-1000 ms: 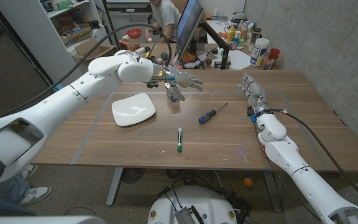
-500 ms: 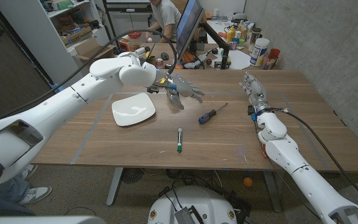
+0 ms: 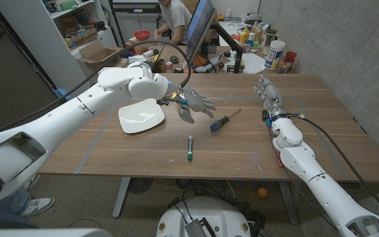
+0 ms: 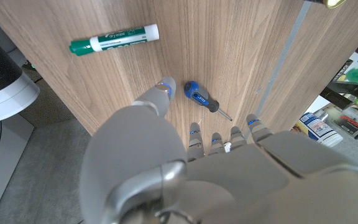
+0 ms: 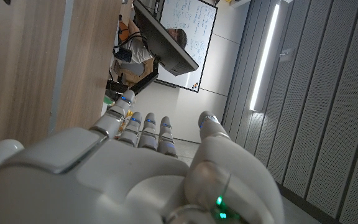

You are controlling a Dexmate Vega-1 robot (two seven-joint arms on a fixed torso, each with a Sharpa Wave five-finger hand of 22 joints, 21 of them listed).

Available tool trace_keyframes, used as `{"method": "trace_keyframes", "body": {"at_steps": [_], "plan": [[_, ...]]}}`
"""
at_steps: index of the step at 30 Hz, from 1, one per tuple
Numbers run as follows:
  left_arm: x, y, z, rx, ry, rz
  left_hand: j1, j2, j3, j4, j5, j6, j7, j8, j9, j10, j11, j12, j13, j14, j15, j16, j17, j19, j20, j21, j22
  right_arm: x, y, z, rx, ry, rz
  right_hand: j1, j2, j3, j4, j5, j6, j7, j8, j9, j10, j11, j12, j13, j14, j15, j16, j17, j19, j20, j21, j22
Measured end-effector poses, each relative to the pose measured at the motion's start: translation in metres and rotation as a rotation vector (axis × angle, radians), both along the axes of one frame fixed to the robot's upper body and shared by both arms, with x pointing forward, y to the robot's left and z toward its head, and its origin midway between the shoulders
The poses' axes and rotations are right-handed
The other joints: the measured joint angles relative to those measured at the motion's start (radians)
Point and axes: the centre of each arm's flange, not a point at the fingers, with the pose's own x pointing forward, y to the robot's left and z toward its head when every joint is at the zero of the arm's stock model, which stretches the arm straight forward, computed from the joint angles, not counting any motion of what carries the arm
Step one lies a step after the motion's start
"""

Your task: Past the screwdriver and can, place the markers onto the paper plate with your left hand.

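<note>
Above the counter (image 3: 110,155), the empty, spread left robot hand (image 3: 193,105) hovers between plate (image 3: 141,116) and screwdriver (image 3: 224,120), likely needing to descend toward the marker (image 3: 189,147).

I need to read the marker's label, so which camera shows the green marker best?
The left wrist view: the green marker lies large and unobstructed there, its white barrel, green cap and printed label showing. The head view shows it small, lying on the table near the front edge. In the right wrist view I cannot make it out.
</note>
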Motion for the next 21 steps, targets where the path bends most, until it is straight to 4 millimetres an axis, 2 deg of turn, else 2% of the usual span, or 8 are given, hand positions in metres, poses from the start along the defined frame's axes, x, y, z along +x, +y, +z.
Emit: {"method": "trace_keyframes", "body": {"at_steps": [3,13,21], "plan": [[0.0,-0.001,-0.004,0.016,-0.014,-0.007,0.0,0.0,0.0,0.0,0.0,0.0,0.0,0.0,0.0,0.0,0.01,0.0,0.0,0.0,0.0,0.0,0.0,0.0,0.0,0.0,0.0,0.0,-0.001,0.0,0.003,-0.002,-0.004,0.0,0.0,0.0,0.0,0.0,0.0,0.0,0.0,0.0,0.0,0.0,0.0,0.0,0.0,0.0,0.0,0.0,0.0,0.0,0.0,0.0],[-0.003,-0.007,-0.019,0.061,-0.07,-0.038,0.004,0.004,-0.004,-0.004,0.0,0.006,0.005,0.008,0.004,0.0,0.01,0.007,0.005,0.0,0.0,0.0,0.0,-0.012,0.002,0.0,0.0,0.0,-0.004,0.002,0.014,-0.009,-0.014,0.004,-0.004,0.0,0.0,0.0,0.0,0.0,0.0,0.0,0.0,0.0,0.0,0.0,0.0,0.0,0.0,0.0,0.0,0.0,0.0,0.0],[-0.006,-0.002,-0.03,0.067,-0.075,-0.032,0.008,0.008,-0.008,0.0,0.0,0.015,0.007,0.015,0.005,0.0,0.01,0.012,0.005,0.0,0.0,0.0,0.0,-0.012,0.002,0.0,0.0,-0.001,-0.005,0.004,0.013,-0.014,-0.017,0.004,-0.004,0.0,0.0,0.0,0.0,0.0,0.0,0.0,0.0,0.0,0.0,0.0,0.0,0.0,0.0,0.0,0.0,0.0,0.0,0.0]]}}
